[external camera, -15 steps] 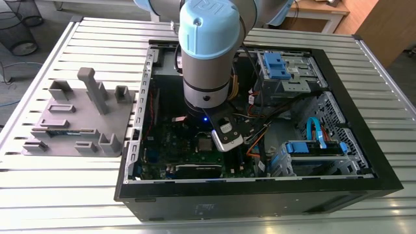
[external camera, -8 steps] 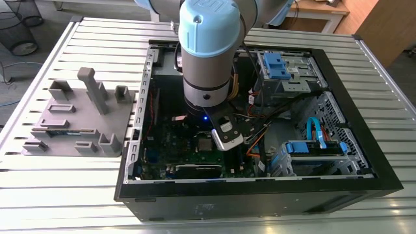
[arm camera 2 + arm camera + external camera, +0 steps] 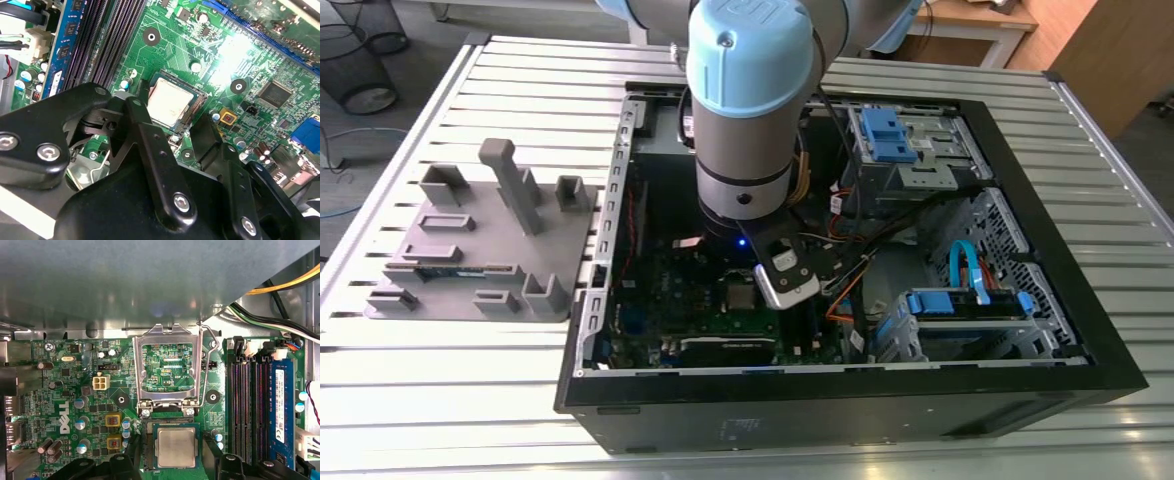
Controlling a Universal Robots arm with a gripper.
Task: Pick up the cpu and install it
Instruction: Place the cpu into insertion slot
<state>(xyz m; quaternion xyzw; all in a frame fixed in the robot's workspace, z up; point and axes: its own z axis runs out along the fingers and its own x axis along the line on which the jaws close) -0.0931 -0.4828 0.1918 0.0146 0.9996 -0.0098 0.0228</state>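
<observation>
My claw (image 3: 166, 114) hangs spread wide, holding nothing, fingers either side of the cpu (image 3: 176, 447), which lies flat in the green board's (image 3: 75, 390) socket because the metal retaining frame (image 3: 167, 334) is flipped open.

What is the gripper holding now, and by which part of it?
Nothing, it seems. The cpu lies flat in the socket, and the fingers of the gripper stand apart on either side, not closed on its edges.

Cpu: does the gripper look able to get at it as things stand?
Probably yes: the socket's metal frame is hinged open, and the gripper hangs over the cpu, fingers spread either side.
</observation>
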